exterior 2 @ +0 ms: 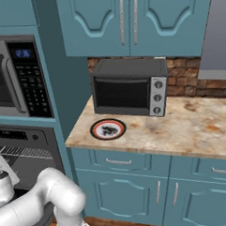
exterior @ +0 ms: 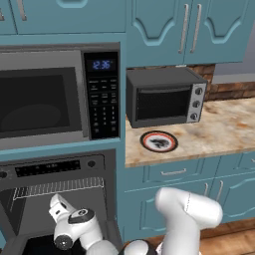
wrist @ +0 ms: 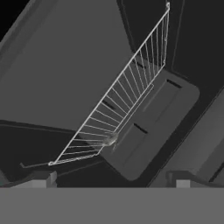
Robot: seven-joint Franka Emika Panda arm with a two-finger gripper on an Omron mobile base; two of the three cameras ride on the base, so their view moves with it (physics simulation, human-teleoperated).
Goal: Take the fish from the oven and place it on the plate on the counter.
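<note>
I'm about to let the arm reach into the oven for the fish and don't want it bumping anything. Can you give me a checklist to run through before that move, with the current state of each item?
1. Oven door down: ok, the cavity is open in front of the arm.
2. Gripper open and empty: ok, the finger tips stand wide apart with nothing between them.
3. Wire rack in sight: ok, it crosses the hand view ahead.
4. Fish located: cannot tell for sure; a small pale shape lies at the rack's edge, too faint to confirm.
5. Plate free to receive: ok, nothing lies on it.
6. Plate position: ok, on the counter in front of the toaster oven.
</note>
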